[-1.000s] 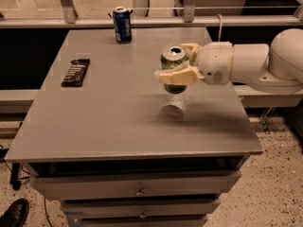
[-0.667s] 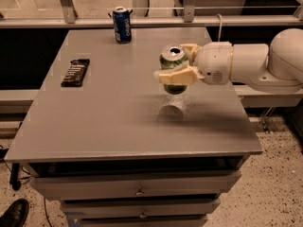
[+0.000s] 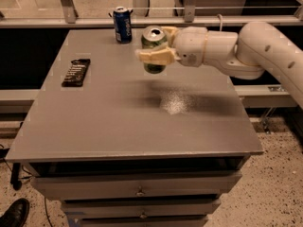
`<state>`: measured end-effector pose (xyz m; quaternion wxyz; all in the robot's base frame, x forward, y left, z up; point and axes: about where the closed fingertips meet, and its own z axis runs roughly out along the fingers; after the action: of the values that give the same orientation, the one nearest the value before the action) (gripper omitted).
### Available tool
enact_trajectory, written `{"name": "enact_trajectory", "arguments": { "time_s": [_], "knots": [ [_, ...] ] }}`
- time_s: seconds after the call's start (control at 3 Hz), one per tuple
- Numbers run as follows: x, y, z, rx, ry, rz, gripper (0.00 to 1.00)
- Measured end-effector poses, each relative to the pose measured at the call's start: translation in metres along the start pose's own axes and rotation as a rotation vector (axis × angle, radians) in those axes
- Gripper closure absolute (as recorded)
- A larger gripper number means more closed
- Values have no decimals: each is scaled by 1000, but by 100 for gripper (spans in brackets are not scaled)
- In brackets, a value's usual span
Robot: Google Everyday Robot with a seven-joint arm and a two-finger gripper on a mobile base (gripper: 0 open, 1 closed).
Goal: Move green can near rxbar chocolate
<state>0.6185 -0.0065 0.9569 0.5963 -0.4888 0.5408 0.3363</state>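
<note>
The green can [image 3: 154, 45], with its silver top showing, is held upright in the air above the middle of the grey table [image 3: 123, 122]. My gripper [image 3: 158, 46] is shut on the green can, its cream fingers [image 3: 154, 56] wrapped around the can's sides, and the white arm reaches in from the right. The rxbar chocolate [image 3: 76, 72], a flat dark wrapper with white text, lies on the table near its left edge, well to the left of the can and gripper.
A blue can [image 3: 122, 24] stands upright at the table's far edge, just left of the gripper. A metal railing [image 3: 142, 20] runs behind the table. Drawers [image 3: 137, 190] sit below the tabletop's front edge. A dark shoe [image 3: 14, 214] shows at bottom left.
My gripper has carried the green can to the left and slightly higher above the table, closer to the blue can. The bar and blue can have not moved.
</note>
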Motion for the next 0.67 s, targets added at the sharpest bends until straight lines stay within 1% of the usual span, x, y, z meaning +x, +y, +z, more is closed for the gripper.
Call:
{"name": "enact_trajectory", "arguments": {
  "time_s": [0.33,0.67],
  "knots": [
    [-8,-35,56,-40,-38,-1,100],
    [-5,-50,104,-79,-57,32,100]
  ]
}}
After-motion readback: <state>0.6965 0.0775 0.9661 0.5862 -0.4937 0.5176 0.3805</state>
